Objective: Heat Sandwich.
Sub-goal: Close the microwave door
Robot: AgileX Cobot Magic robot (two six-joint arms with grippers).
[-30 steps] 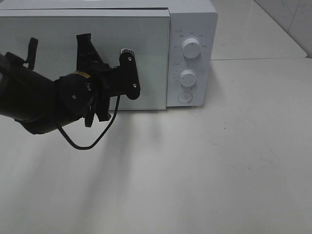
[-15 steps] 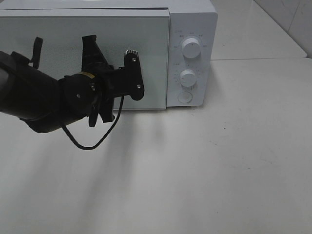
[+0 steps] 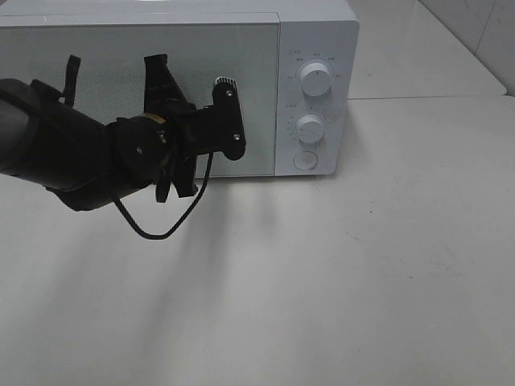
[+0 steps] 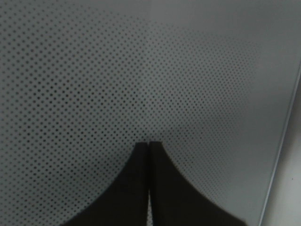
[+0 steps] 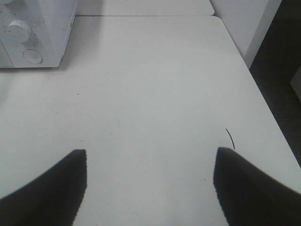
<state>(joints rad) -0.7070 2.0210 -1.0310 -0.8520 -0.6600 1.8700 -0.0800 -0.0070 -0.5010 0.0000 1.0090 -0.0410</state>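
**Exterior high view.** A white, box-shaped microwave oven (image 3: 318, 32) with rounded corners stands at the back of the smooth, matt white bench (image 3: 338, 281). Its flat, pale grey-green glass door (image 3: 96, 64) is shut. The control panel carries 2 round white knobs, upper (image 3: 315, 79) and lower (image 3: 311, 127), over 1 round white push-button (image 3: 306, 161). The small print ringing the knobs is too small to read. The bulky, black left arm (image 3: 64, 149) reaches across the door, and a thin black cable (image 3: 161, 229) hangs from it in a loop.

**Left wrist view.** The door pane (image 4: 141, 70) bears a regular grid of fine dark dots. The left tool (image 4: 149, 143) is fully closed and holds nothing. Its 2 curved black fingers (image 4: 127, 188) meet edge to edge, with the tips right up at the pane (contact cannot be judged).

**Right wrist view.** The right tool (image 5: 150, 151) stands wide apart and empty over bare bench. Its 2 black fingers (image 5: 51, 188) flare outward. A thin, dark curved line (image 5: 229, 137) lies on the surface beside 1 of them.

**Sandwich.** The sandwich shows in none of the 3 views, and the dotted pane gives no sight of the oven's inside, so its place cannot be told.
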